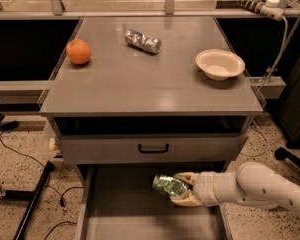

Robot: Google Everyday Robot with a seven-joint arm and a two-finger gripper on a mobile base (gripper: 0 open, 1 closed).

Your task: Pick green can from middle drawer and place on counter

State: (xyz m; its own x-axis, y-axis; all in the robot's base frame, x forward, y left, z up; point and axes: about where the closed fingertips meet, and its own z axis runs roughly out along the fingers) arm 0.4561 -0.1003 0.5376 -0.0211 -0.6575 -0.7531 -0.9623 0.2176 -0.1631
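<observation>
Camera view: reaching in from the right, the end effector (183, 189) is clamped on the green can (167, 186). The can is crinkled and shiny green with pale glints. It is held sideways over the grey floor of the open middle drawer (122, 211), below the desk (150, 86).

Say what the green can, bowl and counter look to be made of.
The green can: thin metal, shiny and crinkled, with silver glints; held by the gripper over the middle drawer. The bowl: probably plastic or paper, matte cream, no shine. The counter: likely painted metal or laminate, smooth grey with soft reflections.
</observation>
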